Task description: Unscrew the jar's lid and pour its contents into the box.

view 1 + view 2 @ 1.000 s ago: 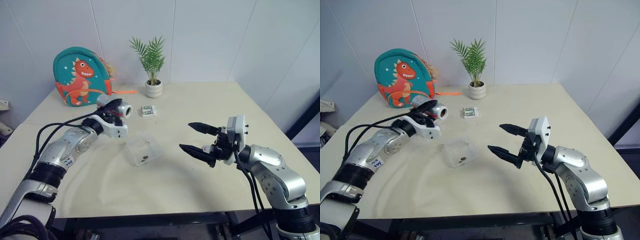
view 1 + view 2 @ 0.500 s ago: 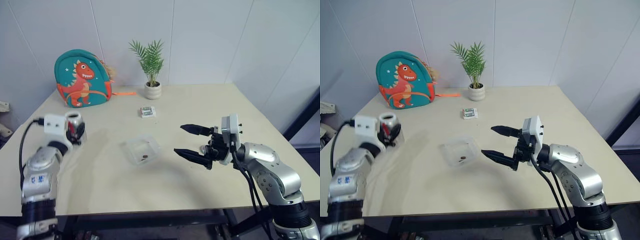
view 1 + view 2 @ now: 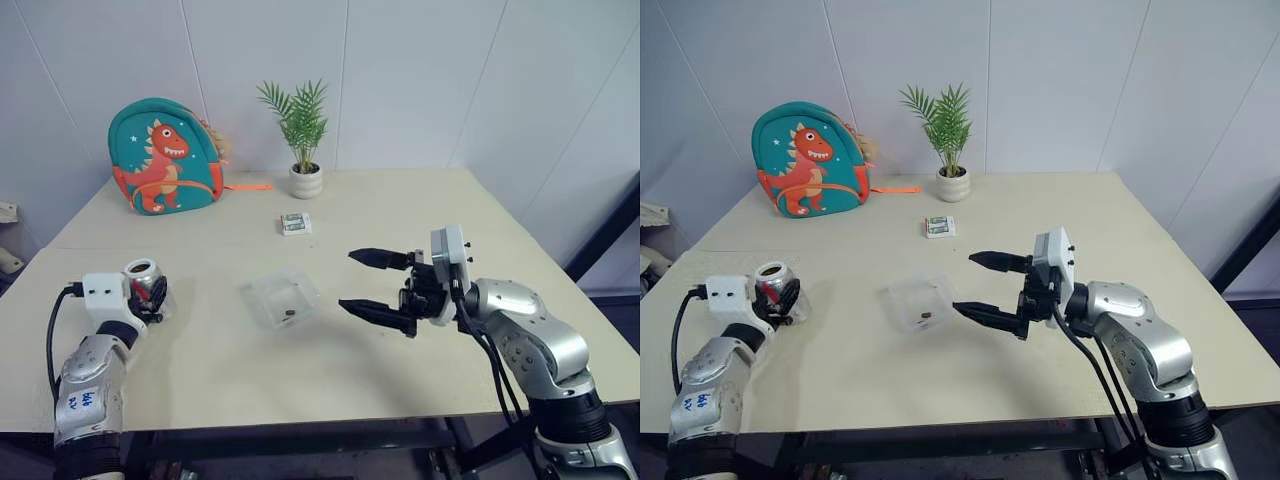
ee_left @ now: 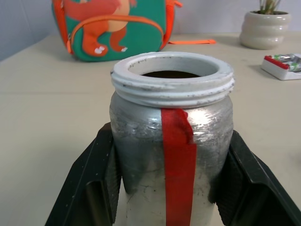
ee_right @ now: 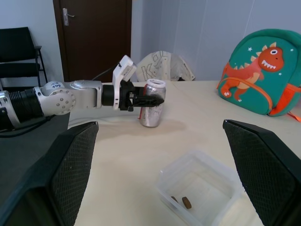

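Note:
The jar [image 3: 143, 276], silver-grey with a red stripe, stands upright and open-mouthed at the table's left side, and my left gripper [image 3: 150, 292] is shut on its body. Its white threaded rim [image 4: 172, 77] is bare; the lid is out of view. I cannot tell whether its base touches the table. The box [image 3: 283, 298], a clear shallow tray, sits mid-table with the contents [image 5: 187, 202], two small brown bits, lying in it. My right gripper [image 3: 347, 280] hovers open and empty just right of the box, pointing toward it.
A teal dinosaur backpack [image 3: 160, 155] and a white plant pot [image 3: 306, 180] stand at the table's far edge. A small white-and-green pack [image 3: 294, 223] lies beyond the box. A table edge runs close on the left of the jar.
My left arm swung from beside the box out to the left and down, rolling the jar from tipped over to upright. The right gripper drifted slightly toward the box, still open.

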